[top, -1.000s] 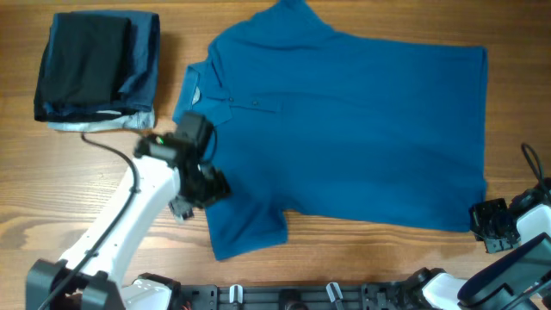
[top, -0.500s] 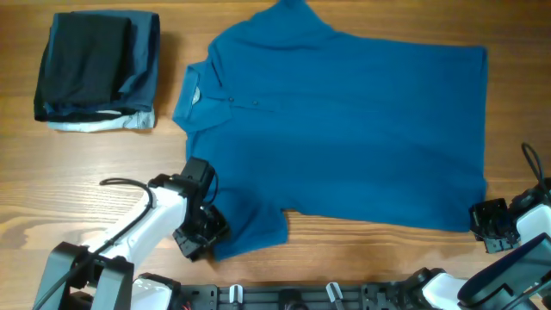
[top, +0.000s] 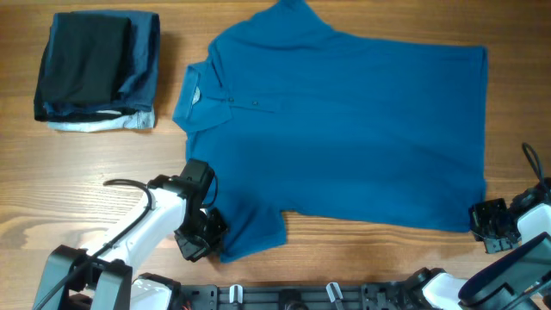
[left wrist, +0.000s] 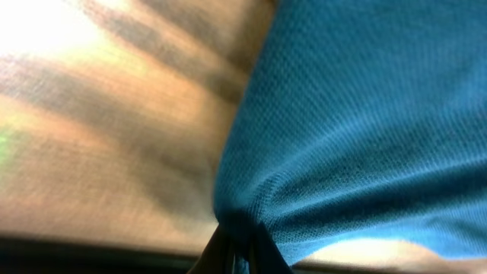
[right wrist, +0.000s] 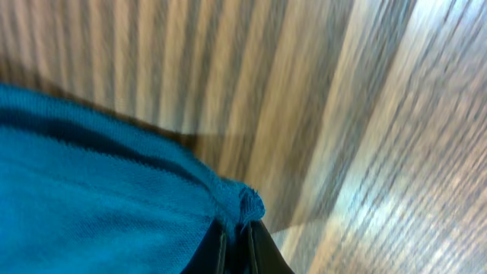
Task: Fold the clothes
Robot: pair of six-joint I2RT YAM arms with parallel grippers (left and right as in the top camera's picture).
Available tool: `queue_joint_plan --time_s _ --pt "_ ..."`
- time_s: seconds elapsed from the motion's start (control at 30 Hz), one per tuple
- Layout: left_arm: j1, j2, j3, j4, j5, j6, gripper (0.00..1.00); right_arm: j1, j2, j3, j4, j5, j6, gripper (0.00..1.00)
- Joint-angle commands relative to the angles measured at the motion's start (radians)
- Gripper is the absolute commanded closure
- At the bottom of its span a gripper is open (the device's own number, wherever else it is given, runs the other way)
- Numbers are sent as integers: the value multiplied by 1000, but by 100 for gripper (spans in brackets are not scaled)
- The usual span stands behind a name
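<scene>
- From above, the blue shirt (top: 344, 129) lies spread out flat on the wooden desk (top: 86, 172). Its collar is on the left side of the picture and its bottom edge is on the right.
- One short sleeve sticks out at the top of the picture. The other sleeve sticks out near the robot.
- The left claw (top: 207, 241) is at the outer edge of the near sleeve. It is squeezed tight on the cloth there.
- The right claw (top: 478, 226) is at the near bottom corner of the shirt, down low by the desk.
- A pile of dark clothes (top: 95, 73) sits folded in the far left corner, well apart from the shirt.
- The left wrist camera shows blue cloth bunched up and pinched between the dark fingers (left wrist: 228, 255), with the desk beside it.
- The right wrist camera shows the shirt's corner pinched between the two fingers (right wrist: 262, 251). This claw is clenched on the shirt too.
</scene>
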Motion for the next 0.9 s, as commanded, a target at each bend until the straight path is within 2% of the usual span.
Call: queue_joint_plan --time_s 0.0,0.13,0.2,0.5,0.67,0.87 --pt "-5 2 150 -116 -31 132 96 6 28 42 -51 -50 0 96" --pt "-5 2 302 -224 -139 147 96 11 28 86 -87 -80 -1 96" --pt "-5 2 372 -254 -148 172 96 24 28 115 -122 -79 -4 96" --pt "-5 2 582 -328 -265 198 96 145 28 296 -269 -42 5 96" --pt "-5 3 760 -308 -375 199 96 164 28 390 -338 -24 4 96" --pt "-5 10 810 -172 -391 254 96 164 28 400 -330 -39 -1 96"
